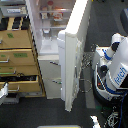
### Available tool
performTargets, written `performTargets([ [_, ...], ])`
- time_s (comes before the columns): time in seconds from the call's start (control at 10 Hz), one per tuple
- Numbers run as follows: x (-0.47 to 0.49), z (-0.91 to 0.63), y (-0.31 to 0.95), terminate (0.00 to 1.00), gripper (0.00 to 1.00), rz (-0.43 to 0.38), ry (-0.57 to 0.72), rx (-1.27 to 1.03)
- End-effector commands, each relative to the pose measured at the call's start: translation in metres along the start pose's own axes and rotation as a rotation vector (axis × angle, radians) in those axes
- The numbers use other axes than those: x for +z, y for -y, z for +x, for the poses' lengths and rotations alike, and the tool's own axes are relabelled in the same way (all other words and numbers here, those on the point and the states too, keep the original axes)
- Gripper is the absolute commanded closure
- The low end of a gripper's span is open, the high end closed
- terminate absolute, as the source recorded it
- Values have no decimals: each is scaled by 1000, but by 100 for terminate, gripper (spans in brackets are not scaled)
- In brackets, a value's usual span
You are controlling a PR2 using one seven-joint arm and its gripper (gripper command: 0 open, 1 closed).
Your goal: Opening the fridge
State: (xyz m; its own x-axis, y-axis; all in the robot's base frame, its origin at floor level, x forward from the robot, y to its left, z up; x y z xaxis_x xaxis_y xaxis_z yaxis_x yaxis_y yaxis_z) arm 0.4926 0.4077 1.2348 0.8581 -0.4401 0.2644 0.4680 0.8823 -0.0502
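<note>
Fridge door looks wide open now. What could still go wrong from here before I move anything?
1. The open fridge door swings out toward the robot body; more swing or a base move could make them collide.
2. Cables lie on the floor between door and robot and may snag.
3. I can see the gripper's tip at the left edge, away from the door, so it is not holding the door.

A lab kitchen mock-up, by the look of it — white fridge [60, 55] beside a tan drawer cabinet [17, 60], dark floor [40, 112], loose cables [89, 62] — a white-and-blue robot [114, 67] parked close.
</note>
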Motion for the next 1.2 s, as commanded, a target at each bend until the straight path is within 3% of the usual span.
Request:
performTargets([
  [0.1, -257, 428, 182, 0, 0, 175, -243, -247],
  [0.4, -167, 495, 448, 0, 0, 169, -143, -517],
  [0.5, -101, 479, 575, 0, 0, 129, -69, -641],
  [0.7, -28, 417, 728, 0, 0, 136, 2, -781],
  [0.8, -12, 408, 788, 0, 0, 40, 76, -922],
  [0.9, -16, 422, 791, 0, 0, 12, 108, -989],
  [1.2, 115, 232, 1014, 0, 0, 27, 123, -1100],
])
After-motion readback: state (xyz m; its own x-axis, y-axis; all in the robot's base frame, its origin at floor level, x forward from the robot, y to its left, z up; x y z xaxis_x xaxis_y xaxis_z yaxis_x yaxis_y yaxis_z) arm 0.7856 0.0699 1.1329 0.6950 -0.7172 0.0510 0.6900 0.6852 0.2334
